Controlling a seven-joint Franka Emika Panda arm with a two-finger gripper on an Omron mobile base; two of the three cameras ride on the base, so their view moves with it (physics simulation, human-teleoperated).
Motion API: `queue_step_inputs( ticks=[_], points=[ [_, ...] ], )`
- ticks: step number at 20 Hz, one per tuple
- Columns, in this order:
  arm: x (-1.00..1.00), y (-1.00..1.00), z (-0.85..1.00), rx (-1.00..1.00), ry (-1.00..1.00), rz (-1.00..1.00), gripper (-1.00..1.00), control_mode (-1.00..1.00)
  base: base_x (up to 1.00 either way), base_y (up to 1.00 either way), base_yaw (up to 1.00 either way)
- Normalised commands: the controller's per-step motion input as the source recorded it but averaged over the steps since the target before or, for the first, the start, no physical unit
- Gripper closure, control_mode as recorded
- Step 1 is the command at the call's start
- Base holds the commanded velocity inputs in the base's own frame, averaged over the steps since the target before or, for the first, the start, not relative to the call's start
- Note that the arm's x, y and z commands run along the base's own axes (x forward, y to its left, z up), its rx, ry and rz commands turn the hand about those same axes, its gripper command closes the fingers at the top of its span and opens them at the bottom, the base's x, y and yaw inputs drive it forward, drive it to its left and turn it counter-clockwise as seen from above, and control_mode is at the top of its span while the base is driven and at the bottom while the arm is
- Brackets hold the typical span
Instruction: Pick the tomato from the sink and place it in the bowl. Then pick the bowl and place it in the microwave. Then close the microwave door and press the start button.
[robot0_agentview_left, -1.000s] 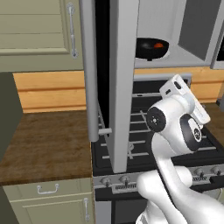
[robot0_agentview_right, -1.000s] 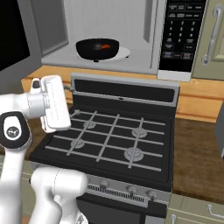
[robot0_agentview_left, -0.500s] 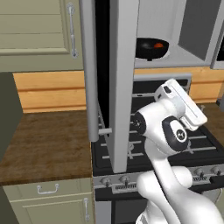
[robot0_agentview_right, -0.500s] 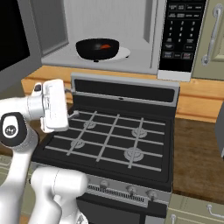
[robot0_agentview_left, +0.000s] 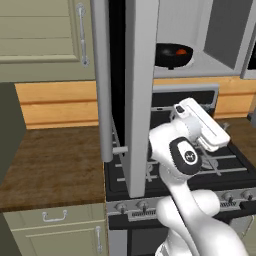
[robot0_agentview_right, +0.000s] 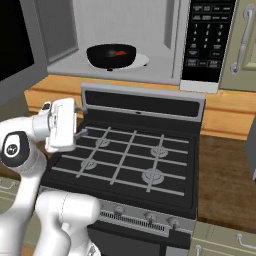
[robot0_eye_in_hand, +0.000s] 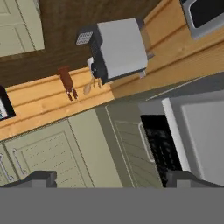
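Microwave door (robot0_agentview_left: 132, 95), one: swung out at far left, edge-on to my left base camera, left wide so the cavity stays reachable; I judge closing it is the step in hand. Gripper (robot0_eye_in_hand: 111, 179), one: I see the fingers spread wide, holding nothing, hand pulled back low over the stove (robot0_agentview_right: 130, 160), apparently to clear the opening. Bowl (robot0_agentview_right: 111, 54), one: black, seated on the turntable inside the microwave (robot0_agentview_right: 165, 75), as delivered. Tomato (robot0_agentview_right: 120, 52), one: red, lying in the bowl. Keypad panel (robot0_agentview_right: 206, 37), one: far right, start button not yet pressed.
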Motion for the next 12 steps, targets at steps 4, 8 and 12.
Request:
queue_step_inputs(
  ticks=[4, 8, 12],
  points=[
    [0.00, 0.00, -0.07, -0.01, 0.06, 0.00, -1.00, -1.00, 0.00, 0.00, 0.00],
    [0.30, 0.07, -0.18, -0.10, 0.20, -0.01, -1.00, -1.00, 0.00, 0.00, 0.00],
    [0.19, 0.41, -0.09, -0.22, 0.18, -0.03, -1.00, -1.00, 0.00, 0.00, 0.00]
  ],
)
